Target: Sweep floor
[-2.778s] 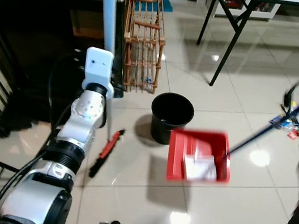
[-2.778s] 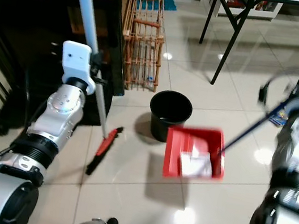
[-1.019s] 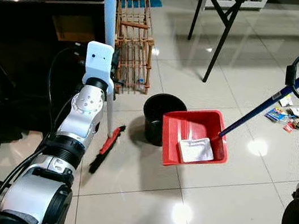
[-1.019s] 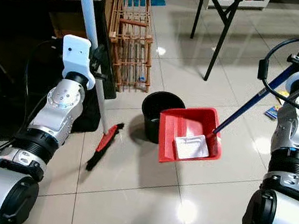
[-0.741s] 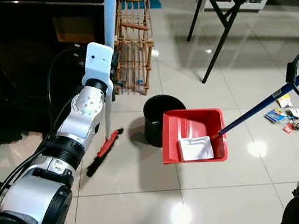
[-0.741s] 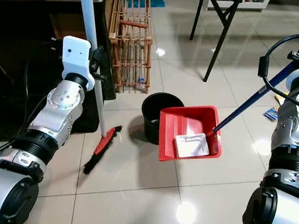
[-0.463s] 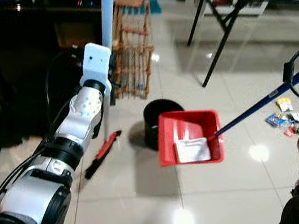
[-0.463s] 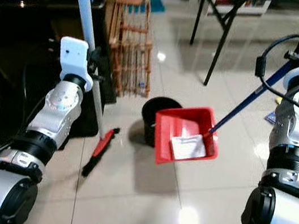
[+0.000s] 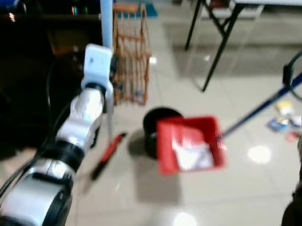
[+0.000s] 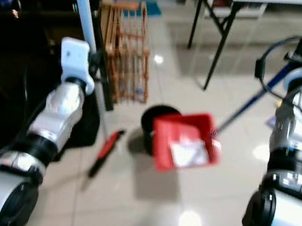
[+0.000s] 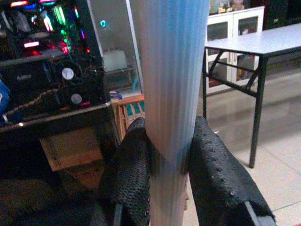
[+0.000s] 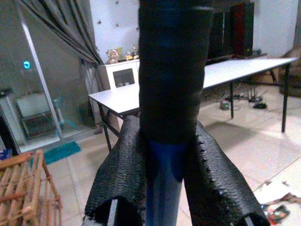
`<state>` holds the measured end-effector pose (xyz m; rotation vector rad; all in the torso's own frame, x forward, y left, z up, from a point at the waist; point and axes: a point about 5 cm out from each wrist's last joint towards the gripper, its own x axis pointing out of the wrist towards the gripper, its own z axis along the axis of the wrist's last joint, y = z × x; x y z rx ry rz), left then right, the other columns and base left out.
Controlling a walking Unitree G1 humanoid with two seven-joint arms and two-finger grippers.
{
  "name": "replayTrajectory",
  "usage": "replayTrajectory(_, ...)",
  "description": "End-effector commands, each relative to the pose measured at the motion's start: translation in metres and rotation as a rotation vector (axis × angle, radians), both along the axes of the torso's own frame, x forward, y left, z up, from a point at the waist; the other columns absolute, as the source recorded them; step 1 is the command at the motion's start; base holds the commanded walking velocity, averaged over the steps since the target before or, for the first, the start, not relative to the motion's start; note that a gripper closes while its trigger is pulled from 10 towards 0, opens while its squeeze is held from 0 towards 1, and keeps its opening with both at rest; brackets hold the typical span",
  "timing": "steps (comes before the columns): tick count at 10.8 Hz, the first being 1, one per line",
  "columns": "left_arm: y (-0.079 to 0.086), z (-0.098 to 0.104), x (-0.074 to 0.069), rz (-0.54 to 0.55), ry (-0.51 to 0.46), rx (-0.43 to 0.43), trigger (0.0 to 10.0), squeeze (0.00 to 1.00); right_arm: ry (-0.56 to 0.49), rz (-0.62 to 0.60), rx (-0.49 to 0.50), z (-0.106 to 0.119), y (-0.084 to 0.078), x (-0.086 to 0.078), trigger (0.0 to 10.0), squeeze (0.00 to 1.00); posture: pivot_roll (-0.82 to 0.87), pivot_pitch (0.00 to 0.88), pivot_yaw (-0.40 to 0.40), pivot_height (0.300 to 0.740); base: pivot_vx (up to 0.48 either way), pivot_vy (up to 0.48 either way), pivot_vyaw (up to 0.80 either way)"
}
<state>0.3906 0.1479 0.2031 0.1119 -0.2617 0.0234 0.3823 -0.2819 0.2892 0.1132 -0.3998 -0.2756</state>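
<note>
- Left eye view: compared with half a second ago the whole picture is blurrier and slightly shifted, so the camera has moved. The red dustpan [image 9: 190,145] now overlaps more of the black bin [image 9: 157,127], its left edge over the bin's rim; a second ago it sat further to the right of the bin.
- Left eye view: the dustpan is raised off the tiled floor [image 9: 226,218], tilted, with a pale sheet of litter [image 9: 193,154] inside it. Its long blue handle [image 9: 262,108] runs up and right toward the right arm.
- Left eye view: the broom's red-and-black head [image 9: 107,155] lies on the floor left of the bin; its light blue pole [image 9: 105,7] rises along the left arm. Small scraps of rubbish [image 9: 286,118] lie on the floor at far right.
- Right eye view: same layout; a wooden slatted crate [image 10: 129,51] stands behind the bin, a black-legged table [image 10: 221,38] further back.
- Left wrist view: left gripper [image 11: 170,157] pinches the ribbed light blue pole, a black finger [image 11: 133,169] pressed on each side.
- Right wrist view: right gripper [image 12: 164,162] is clamped around the dustpan handle, just below its black grip sleeve [image 12: 171,66], one finger [image 12: 214,174] touching each side.
</note>
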Motion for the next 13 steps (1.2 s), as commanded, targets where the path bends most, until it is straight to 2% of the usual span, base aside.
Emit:
replayTrajectory(1,-0.0051,0.0123,0.0001,-0.009,-0.052,0.007,10.0,0.0,-0.078,-0.024,-0.007,0.0171,-0.0064,-0.0057,10.0,0.0,-0.03,0.109,0.056,0.74,0.48,0.0,0.0)
replayTrajectory(7,-0.0055,0.0115,-0.0005,-0.014,-0.049,0.009,10.0,0.0,-0.053,-0.031,0.014,0.0102,-0.0067,-0.0047,10.0,0.0,-0.03,0.12,0.058,0.74,0.48,0.0,0.0)
replayTrajectory(8,-0.006,0.0113,-0.0006,-0.014,-0.048,0.011,10.0,0.0,-0.046,-0.024,0.043,0.0077,-0.0074,-0.004,10.0,0.0,-0.03,0.12,0.058,0.74,0.48,0.0,-0.8)
replayTrajectory(9,-0.0059,0.0114,-0.0004,-0.014,-0.046,0.01,10.0,0.0,-0.06,-0.021,0.008,0.009,-0.0052,-0.005,10.0,0.0,-0.03,0.127,0.056,0.74,0.48,0.0,0.0)
replayTrajectory(13,-0.0036,0.0115,-0.0007,-0.005,-0.046,0.007,10.0,0.0,-0.071,-0.01,0.023,0.0088,0.0001,-0.0035,10.0,0.0,-0.02,0.143,0.054,0.74,0.48,0.0,0.0)
